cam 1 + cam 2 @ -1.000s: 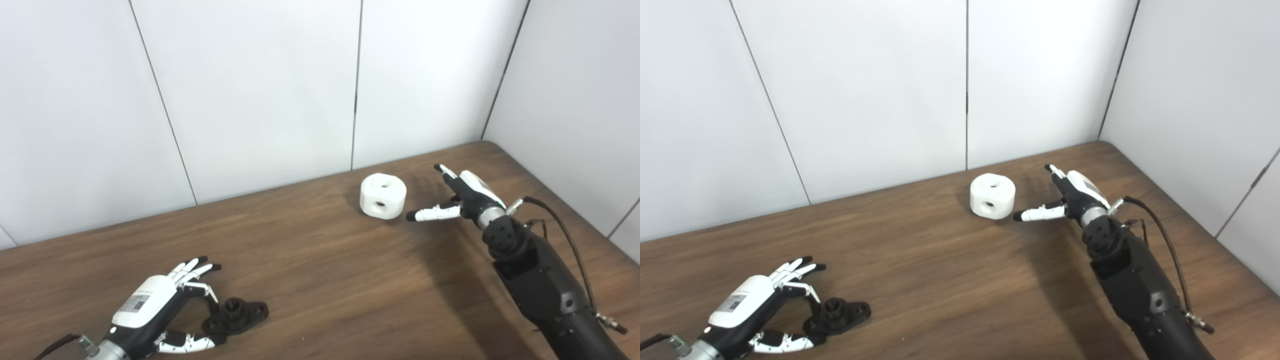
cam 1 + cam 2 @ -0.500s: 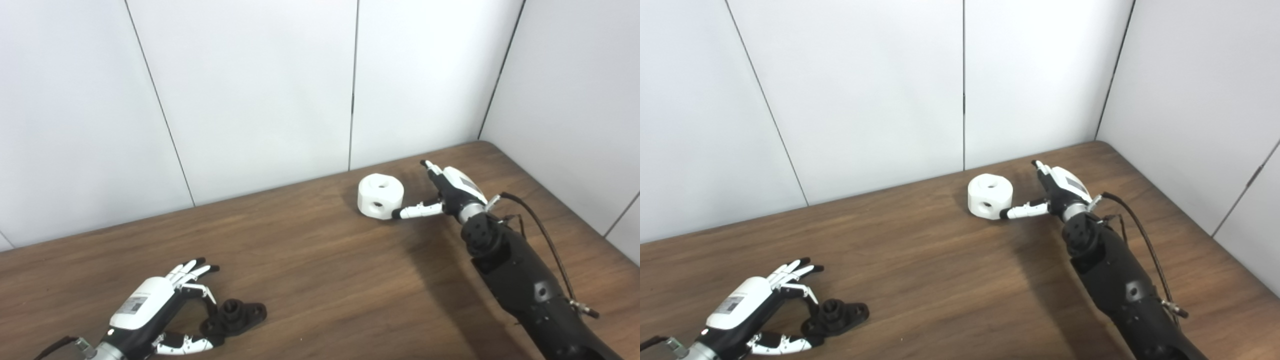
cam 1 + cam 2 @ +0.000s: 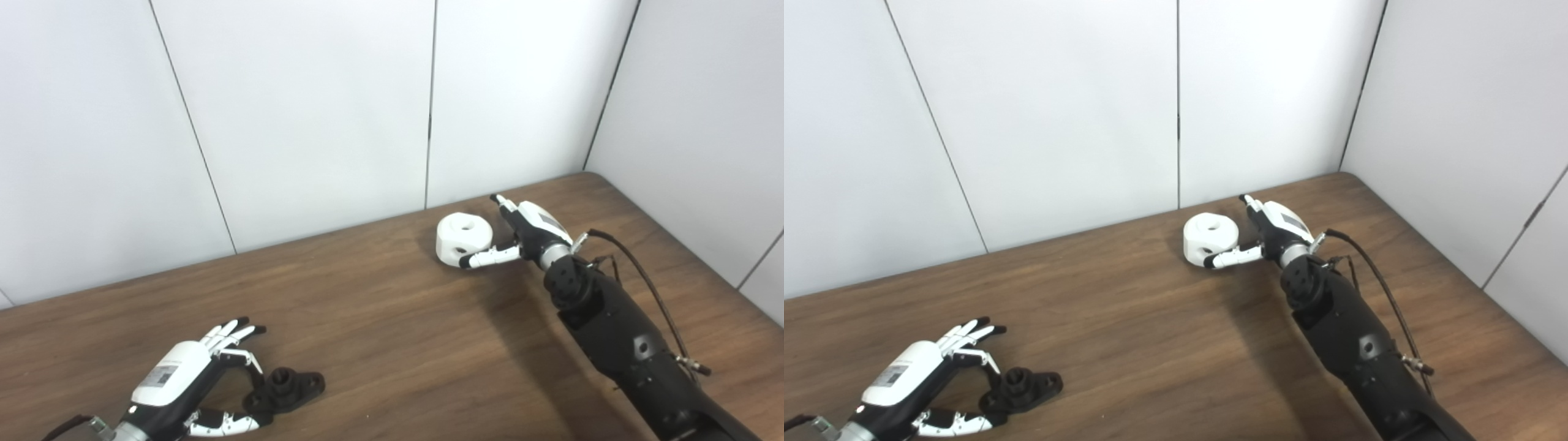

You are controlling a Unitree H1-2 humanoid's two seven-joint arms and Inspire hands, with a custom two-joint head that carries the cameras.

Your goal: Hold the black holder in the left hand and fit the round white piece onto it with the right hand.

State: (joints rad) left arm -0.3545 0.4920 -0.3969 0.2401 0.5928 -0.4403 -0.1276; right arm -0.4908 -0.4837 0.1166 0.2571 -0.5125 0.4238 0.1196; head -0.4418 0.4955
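The black holder (image 3: pixel 285 388) lies flat on the table near the front left. My left hand (image 3: pixel 184 392) is open around its left end, thumb beneath and fingers spread above, not closed on it. The round white piece (image 3: pixel 460 238), with a hole on top and one on its side, sits at the back of the table. My right hand (image 3: pixel 523 229) is open right beside it, the thumb lying along the piece's front right side and the fingers reaching behind its right edge.
The brown wooden table (image 3: pixel 392 331) runs to white wall panels (image 3: pixel 306 110) at the back and right. A black cable (image 3: pixel 637 269) loops off my right forearm.
My right hand has moved left to the white piece, from a gap apart to alongside it. The left hand and holder keep their places; the camera shifted slightly.
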